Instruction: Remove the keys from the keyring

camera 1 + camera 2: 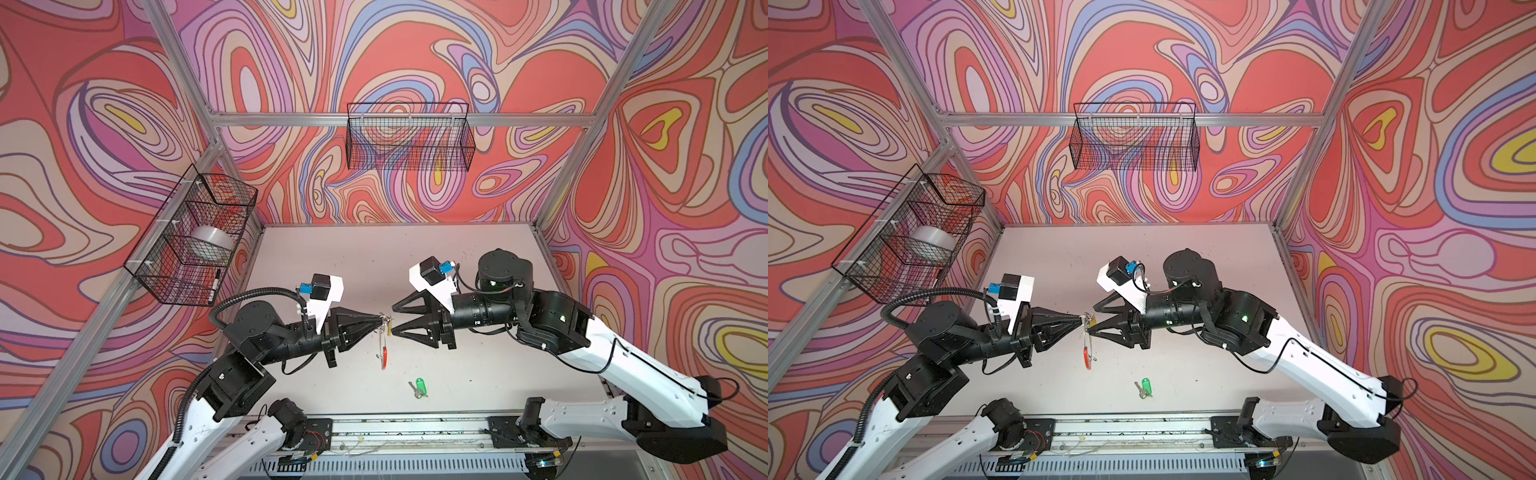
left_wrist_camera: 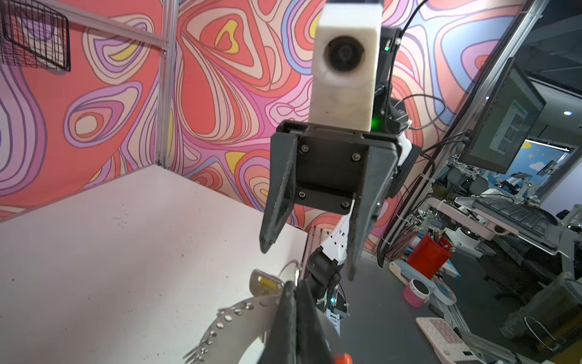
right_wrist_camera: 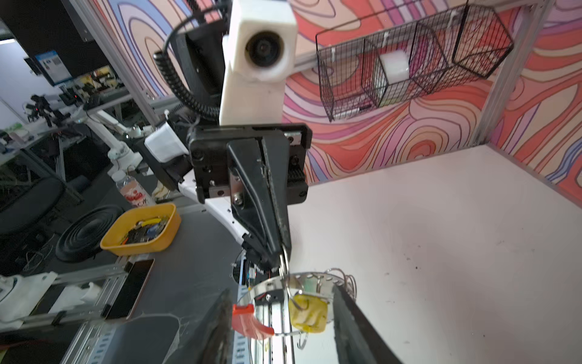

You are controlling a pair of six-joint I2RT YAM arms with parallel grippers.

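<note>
A pale, scuffed table (image 1: 353, 257) sits inside an aluminium frame (image 1: 291, 119), with walls (image 1: 415, 50) patterned in swirling red, pink and lilac. In both top views 1 wire basket (image 1: 409, 137) hangs on the far wall at 12 o'clock. A divided basket (image 1: 191, 237) on the wall at 9 o'clock holds a tape roll (image 1: 210, 243). Beyond the table's open side, the right wrist view shows a cluttered workshop with a yellow tray (image 3: 141, 230) of parts and a bottle (image 3: 134, 192) whose red label is too blurred to read. The left gripper (image 1: 380, 318) is fully closed, pinching the top edge of the keyring (image 1: 382, 349). The keyring hangs edge-on above the table's middle, its red segment (image 3: 250, 321) at the low end. The right gripper (image 1: 392, 320) faces it from 3 o'clock with jaws about halfway apart, gripping nothing. The yellow-tagged key (image 3: 307, 312), on the keyring, hangs between its fingers. The green-tagged key (image 1: 419, 388) lies loose on the table at 5 o'clock from the keyring.
</note>
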